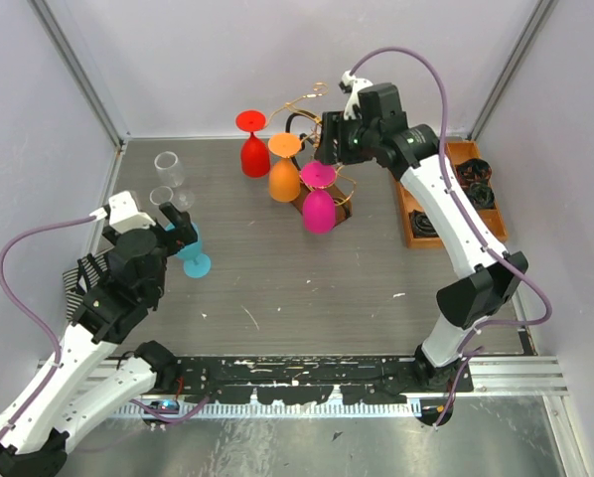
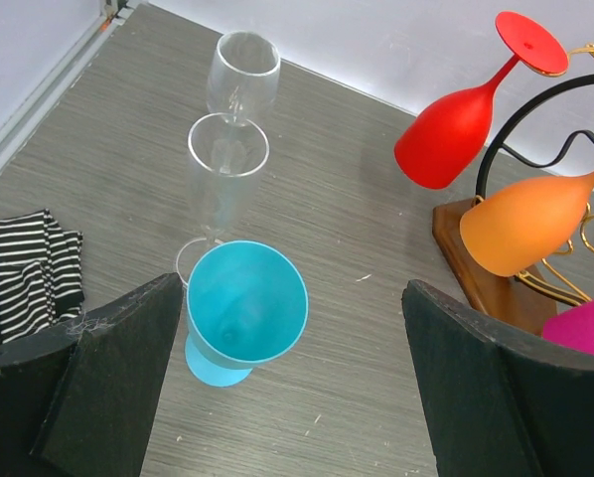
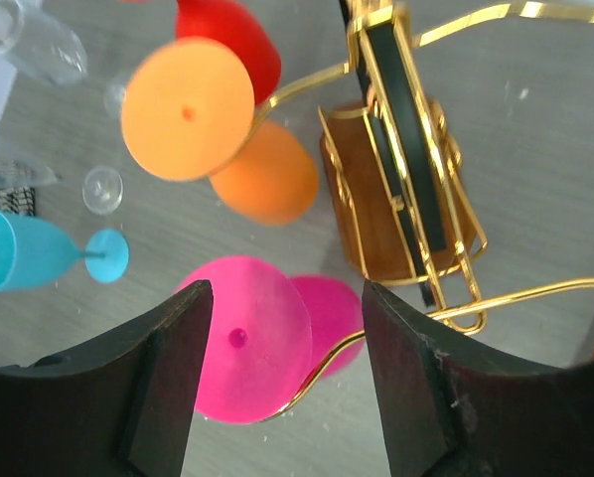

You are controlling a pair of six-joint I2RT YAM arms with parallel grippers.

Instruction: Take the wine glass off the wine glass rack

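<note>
We see a grey wood-grain table point(image 1: 277, 298). At its one o'clock, a gold wire rack point(image 3: 367, 209) on a brown base hangs a matte pink wine glass point(image 3: 242, 338) upside down. Our right gripper point(image 3: 285, 293) is just short of its round foot, jaws apart. Our left gripper point(image 2: 292, 293) gapes wide. The glass is probably light, stiff and slippery, so we would pinch the stem.

Pink glass point(image 2: 587, 326) cut off by right edge.
</note>
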